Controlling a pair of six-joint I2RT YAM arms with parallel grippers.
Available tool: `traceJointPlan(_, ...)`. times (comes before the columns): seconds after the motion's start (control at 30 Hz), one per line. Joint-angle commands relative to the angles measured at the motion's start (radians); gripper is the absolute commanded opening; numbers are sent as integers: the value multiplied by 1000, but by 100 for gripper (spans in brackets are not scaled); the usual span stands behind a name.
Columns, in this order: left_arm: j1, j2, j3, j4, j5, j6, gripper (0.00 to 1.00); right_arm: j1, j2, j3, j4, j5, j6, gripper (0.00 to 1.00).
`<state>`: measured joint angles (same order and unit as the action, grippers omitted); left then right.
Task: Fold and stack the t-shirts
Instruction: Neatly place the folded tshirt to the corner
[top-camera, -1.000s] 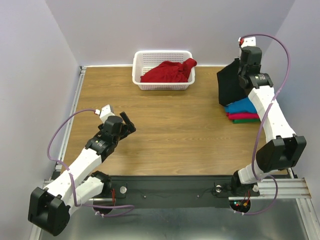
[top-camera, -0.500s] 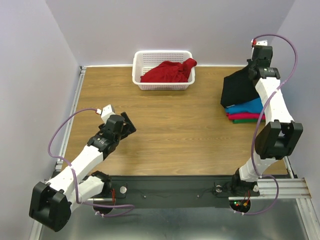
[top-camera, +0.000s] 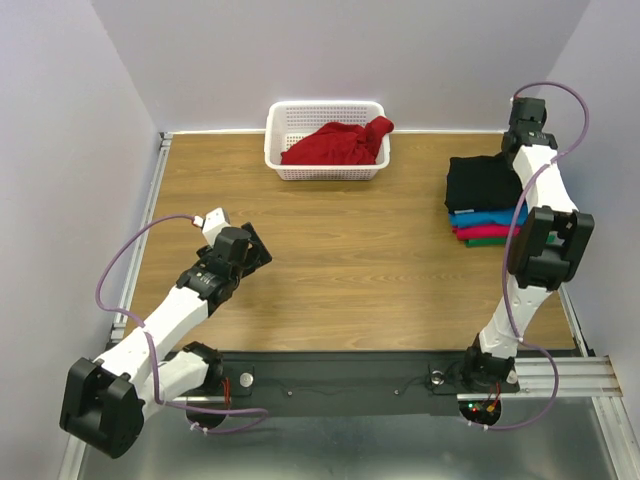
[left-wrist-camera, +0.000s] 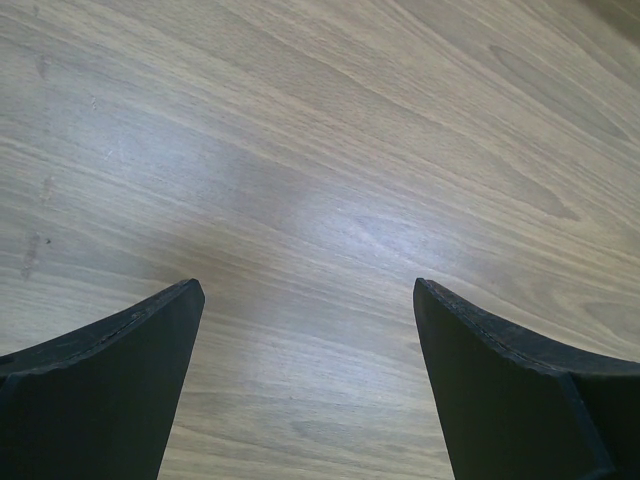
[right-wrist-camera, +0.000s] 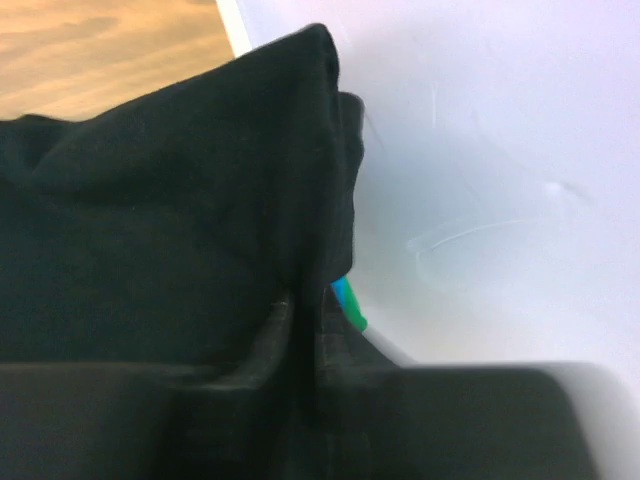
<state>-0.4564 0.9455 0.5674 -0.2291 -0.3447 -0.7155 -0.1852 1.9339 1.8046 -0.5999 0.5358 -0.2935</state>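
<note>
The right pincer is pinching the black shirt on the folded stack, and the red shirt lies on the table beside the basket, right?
One slip: the red shirt lies inside the basket, not beside it; the top external view shows that. The right pincer does pinch the black shirt on the folded stack.

Overhead camera looks down from behind the near edge of the wooden table (top-camera: 340, 260), covering it all. Left wrist camera faces close down on the table's left half. Right wrist camera, at its far right, presses against the black t-shirt (right-wrist-camera: 150, 220), also seen overhead.
</note>
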Motion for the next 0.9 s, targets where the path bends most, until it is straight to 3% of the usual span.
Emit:
traceJointPlan(0.0, 4, 6, 42, 1, -28, 8, 98, -23, 52, 61, 35, 99, -16, 33)
traceJointPlan(0.03, 4, 4, 42, -3, -28, 8, 98, -28, 65, 74, 37, 99, 2, 63)
traceJointPlan(0.2, 4, -5, 45, -9, -28, 5, 98, -26, 56, 104, 37, 56, 77, 100)
traceJointPlan(0.33, 4, -30, 46, -9, -11, 4, 98, -26, -36, 88, 35, -14, 151, 100)
traceJointPlan(0.5, 5, -54, 98, -36, 30, 1, 98, -17, -273, -103, 35, -366, 321, 100)
traceJointPlan(0.6, 5, -79, 124, -72, 59, -9, 98, 22, -372, -215, 35, -468, 425, 100)
traceJointPlan(0.77, 5, -149, 144, -128, 92, 11, 98, 69, -643, -556, 46, -576, 609, 100)
traceJointPlan(0.87, 5, -195, 149, -183, 55, -8, 98, 69, -821, -753, 43, -473, 654, 100)
